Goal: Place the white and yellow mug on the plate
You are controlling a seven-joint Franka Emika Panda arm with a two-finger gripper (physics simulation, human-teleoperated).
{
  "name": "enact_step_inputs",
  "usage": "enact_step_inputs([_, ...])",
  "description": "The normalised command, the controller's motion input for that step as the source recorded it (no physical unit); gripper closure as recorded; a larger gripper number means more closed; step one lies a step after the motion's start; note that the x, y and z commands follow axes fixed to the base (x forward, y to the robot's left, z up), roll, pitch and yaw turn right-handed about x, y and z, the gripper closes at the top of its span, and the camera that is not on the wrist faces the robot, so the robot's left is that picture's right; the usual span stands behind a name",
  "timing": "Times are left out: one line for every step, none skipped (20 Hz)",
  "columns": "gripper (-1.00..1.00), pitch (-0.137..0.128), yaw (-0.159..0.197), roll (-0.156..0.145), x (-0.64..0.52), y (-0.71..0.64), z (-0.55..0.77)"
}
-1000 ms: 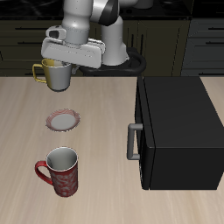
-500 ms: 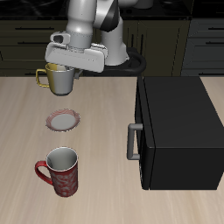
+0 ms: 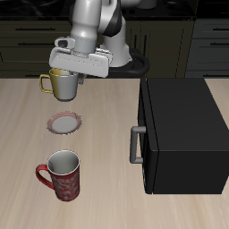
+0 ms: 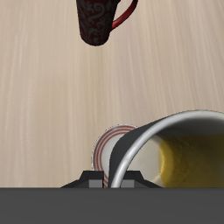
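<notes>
The gripper (image 3: 68, 73) grasps the white and yellow mug (image 3: 61, 85) by its rim, holding it in the air above and slightly behind the plate (image 3: 64, 122).

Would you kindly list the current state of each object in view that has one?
White and yellow mug: upright, held off the table in the hand.
Hand: shut on the mug's rim.
Plate: flat on the table, nothing on it.
Red-patterned mug: upright on the table, nearer the front edge, empty.
Microwave: door closed.
</notes>
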Motion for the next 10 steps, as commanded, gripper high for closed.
enact_step_inputs([1.00, 0.029, 0.012, -0.006, 0.10, 0.00, -0.23])
enact_step_inputs([1.00, 0.016, -0.013, -0.044, 0.09, -0.06, -0.24])
enact_step_inputs([1.00, 0.045, 0.003, -0.008, 0.08, -0.01, -0.29])
enact_step_inputs([1.00, 0.000, 0.000, 0.000, -0.09, -0.03, 0.00])
enact_step_inputs([1.00, 0.022, 0.065, -0.010, 0.17, -0.08, -0.30])
enact_step_inputs([1.00, 0.040, -0.048, -0.025, 0.02, -0.09, -0.19])
enact_step_inputs([1.00, 0.047, -0.017, 0.001, -0.01, -0.05, -0.20])
enact_step_inputs([1.00, -0.009, 0.011, -0.018, -0.01, -0.02, -0.12])
enact_step_inputs([1.00, 0.006, -0.014, -0.014, -0.07, -0.07, -0.10])
enact_step_inputs([1.00, 0.029, -0.086, -0.044, -0.07, -0.05, -0.28])
